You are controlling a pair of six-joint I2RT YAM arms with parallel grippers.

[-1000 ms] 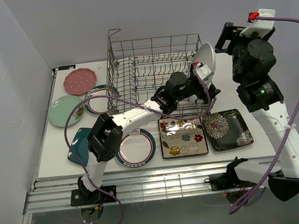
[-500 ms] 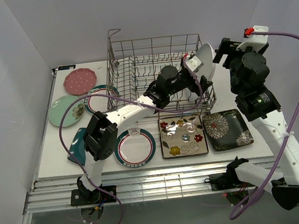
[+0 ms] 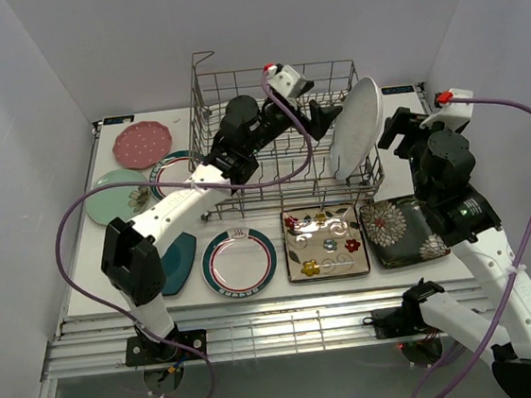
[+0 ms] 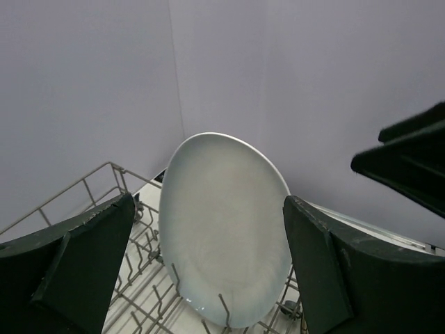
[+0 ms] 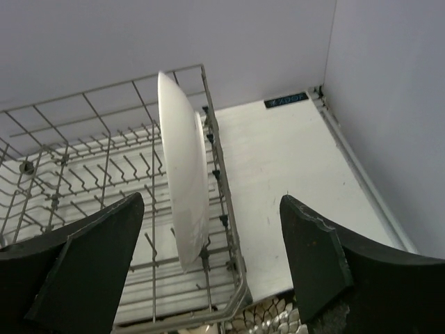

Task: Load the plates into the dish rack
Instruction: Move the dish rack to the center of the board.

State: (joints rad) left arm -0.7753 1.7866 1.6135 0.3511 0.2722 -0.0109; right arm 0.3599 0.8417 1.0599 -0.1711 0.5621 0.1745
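On the top view, the white oval plate stands upright at the right end of the dish rack. Seven plates lie unloaded on the table.

Left wrist: left gripper spread wide, holding nothing.

Right wrist: right gripper spread, empty. Dark label illegible.

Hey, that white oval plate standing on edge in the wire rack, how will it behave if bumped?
The white oval plate looks rigid and smooth, so it is probably slippery and could chip. It stands on edge at the right end of the grey wire dish rack, leaning slightly, so a sideways bump might rock or tip it in its slot.
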